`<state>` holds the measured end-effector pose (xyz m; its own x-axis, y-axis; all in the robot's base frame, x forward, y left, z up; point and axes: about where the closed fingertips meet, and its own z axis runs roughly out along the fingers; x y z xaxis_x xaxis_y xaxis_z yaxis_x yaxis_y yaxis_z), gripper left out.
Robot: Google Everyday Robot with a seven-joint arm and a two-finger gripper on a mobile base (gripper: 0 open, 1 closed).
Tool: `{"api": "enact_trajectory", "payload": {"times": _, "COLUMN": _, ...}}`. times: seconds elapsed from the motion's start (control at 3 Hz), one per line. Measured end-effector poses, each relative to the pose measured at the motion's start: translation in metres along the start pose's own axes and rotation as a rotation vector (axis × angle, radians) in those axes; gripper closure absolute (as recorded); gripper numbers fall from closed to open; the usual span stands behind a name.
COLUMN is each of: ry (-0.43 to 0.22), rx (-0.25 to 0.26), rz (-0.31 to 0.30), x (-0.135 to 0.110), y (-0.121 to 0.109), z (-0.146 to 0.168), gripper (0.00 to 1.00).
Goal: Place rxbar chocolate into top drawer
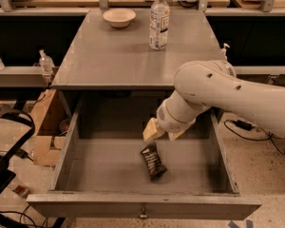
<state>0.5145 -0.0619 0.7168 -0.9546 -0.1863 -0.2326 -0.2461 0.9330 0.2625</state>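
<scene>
Grey top drawer [104, 172] floor with rxbar chocolate [153, 162], gripper [162, 133] just above.
</scene>
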Motion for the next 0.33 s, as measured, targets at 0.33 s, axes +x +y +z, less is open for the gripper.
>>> {"api": "enact_trajectory", "payload": {"times": 0.33, "ry": -0.001, "rx": 0.001, "rz": -0.001, "x": 0.0002, "y": 0.0005, "z": -0.0006, "gripper": 0.00}}
